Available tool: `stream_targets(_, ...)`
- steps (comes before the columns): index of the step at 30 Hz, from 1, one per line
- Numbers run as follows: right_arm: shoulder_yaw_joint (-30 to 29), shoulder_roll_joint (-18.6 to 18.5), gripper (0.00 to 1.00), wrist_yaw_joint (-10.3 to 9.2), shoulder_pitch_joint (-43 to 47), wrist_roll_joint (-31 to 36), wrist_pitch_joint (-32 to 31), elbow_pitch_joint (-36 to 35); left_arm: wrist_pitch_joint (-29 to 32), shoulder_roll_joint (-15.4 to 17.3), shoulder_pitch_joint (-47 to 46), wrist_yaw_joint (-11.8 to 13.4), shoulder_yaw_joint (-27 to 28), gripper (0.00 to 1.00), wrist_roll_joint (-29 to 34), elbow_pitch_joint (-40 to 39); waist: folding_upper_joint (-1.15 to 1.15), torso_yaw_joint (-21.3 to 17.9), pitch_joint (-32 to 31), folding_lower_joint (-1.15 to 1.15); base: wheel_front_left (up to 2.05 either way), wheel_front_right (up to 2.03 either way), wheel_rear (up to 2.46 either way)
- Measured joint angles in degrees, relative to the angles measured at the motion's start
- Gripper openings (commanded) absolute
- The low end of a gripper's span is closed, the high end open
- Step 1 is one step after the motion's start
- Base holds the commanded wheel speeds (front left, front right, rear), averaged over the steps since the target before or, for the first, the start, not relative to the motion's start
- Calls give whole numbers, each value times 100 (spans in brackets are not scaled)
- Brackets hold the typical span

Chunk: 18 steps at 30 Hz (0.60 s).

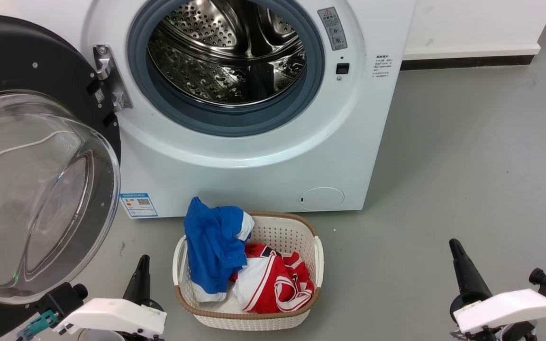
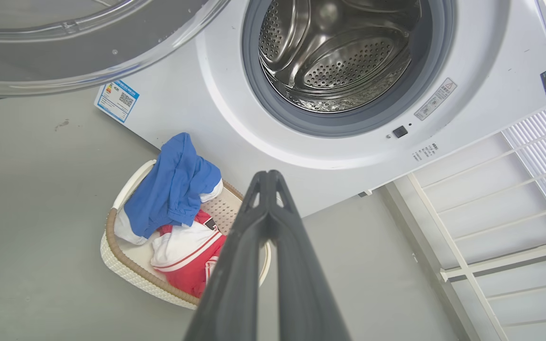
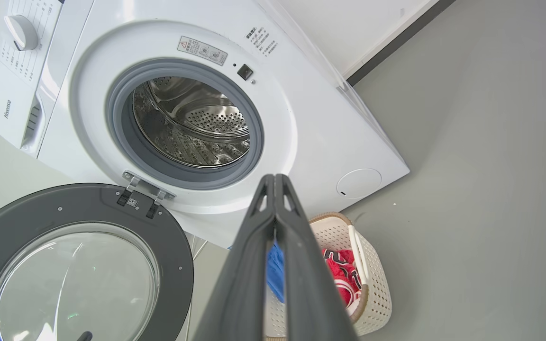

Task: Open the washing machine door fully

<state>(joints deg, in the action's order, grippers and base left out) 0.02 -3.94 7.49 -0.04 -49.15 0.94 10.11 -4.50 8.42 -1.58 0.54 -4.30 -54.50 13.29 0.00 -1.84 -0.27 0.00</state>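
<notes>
Clenched empty, left hand (image 2: 268, 180) and right hand (image 3: 274, 182) flank basket (image 1: 318, 265) holding blue, red clothes (image 1: 216, 246).

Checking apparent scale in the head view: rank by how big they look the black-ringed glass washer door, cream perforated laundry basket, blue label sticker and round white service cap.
1. black-ringed glass washer door, nearest the camera
2. cream perforated laundry basket
3. round white service cap and blue label sticker: about alike, unranked

Washing machine door (image 3: 78, 265) swung wide open, hinged at washer (image 3: 311, 132) front; drum (image 3: 192, 128) exposed. Right gripper (image 3: 274, 177) fingers pressed together, holding nothing. Basket (image 3: 372, 284) w/ red + blue clothes on floor nr washer.
</notes>
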Motion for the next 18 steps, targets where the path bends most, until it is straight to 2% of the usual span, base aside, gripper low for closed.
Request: stream_targets(18,-115,-18,0,0,-146,-1277,-151,108,313,-163,-120,-209,305,0,-1056,19,0,39,10,0,0,0,0)
